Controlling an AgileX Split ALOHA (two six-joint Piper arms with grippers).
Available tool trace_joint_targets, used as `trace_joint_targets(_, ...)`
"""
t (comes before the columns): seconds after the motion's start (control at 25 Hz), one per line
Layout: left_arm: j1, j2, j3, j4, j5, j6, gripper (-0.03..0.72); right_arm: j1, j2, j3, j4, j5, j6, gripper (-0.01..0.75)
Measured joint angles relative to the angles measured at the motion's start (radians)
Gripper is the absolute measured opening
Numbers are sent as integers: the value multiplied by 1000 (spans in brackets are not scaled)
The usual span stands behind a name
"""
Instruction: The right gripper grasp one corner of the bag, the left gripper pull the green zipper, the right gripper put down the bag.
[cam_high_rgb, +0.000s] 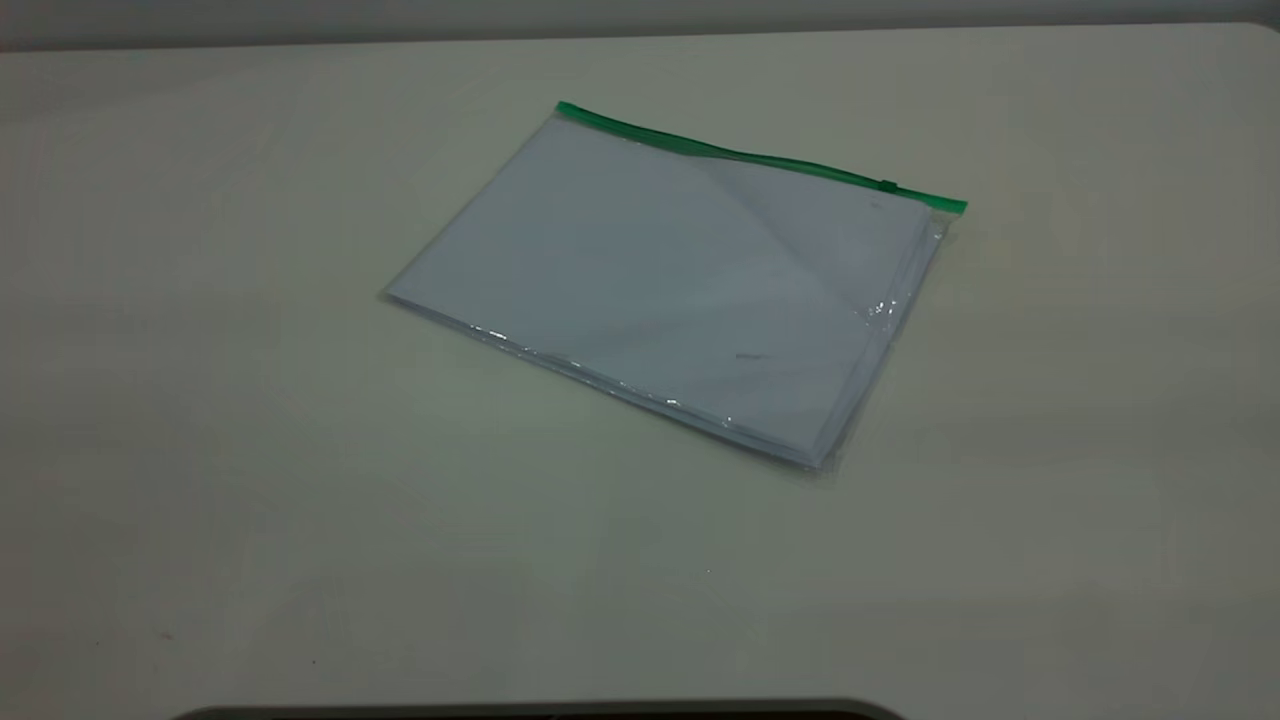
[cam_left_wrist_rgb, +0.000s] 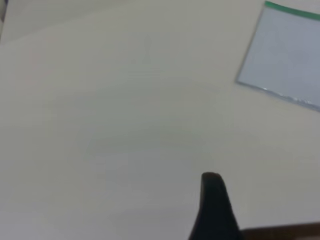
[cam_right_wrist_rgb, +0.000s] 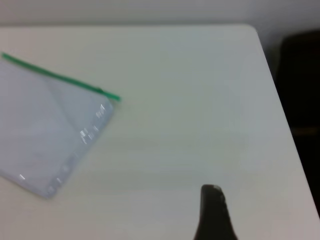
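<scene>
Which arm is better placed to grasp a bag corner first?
Right, probably: the bag lies flat, and the slider end of the green zipper is near the right gripper.

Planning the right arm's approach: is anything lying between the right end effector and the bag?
Nothing: in the right wrist view only bare table separates the right end effector from the bag.
</scene>
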Motion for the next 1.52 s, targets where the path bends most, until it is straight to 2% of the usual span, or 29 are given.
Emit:
trace_joint_targets(0.2,0,351,-136,4,-121,-15,590,0,254,-75,21,-117,0,560)
trace_joint_targets(0.48,0,794,-308,4,-340,-13,590,0,617,-86,135,-309,-19,560)
trace_joint_targets(0.72,0,1068,-418,4,-501,9,590,0,902,-86,299,-458,-189,560)
trace_joint_targets(0.96,0,1312,-526,4,-535,57,590,0,1231,-95,526,-643,-447,560)
trace_joint_targets(1.16,-13,1465,-592,4,-495,87,590,0,1499,-209,721,-640,-673,560)
trace_joint_targets(1.52,-26,1589,-626,-41,-430,97,590,-6,1920,-500,1038,-461,-1055,560)
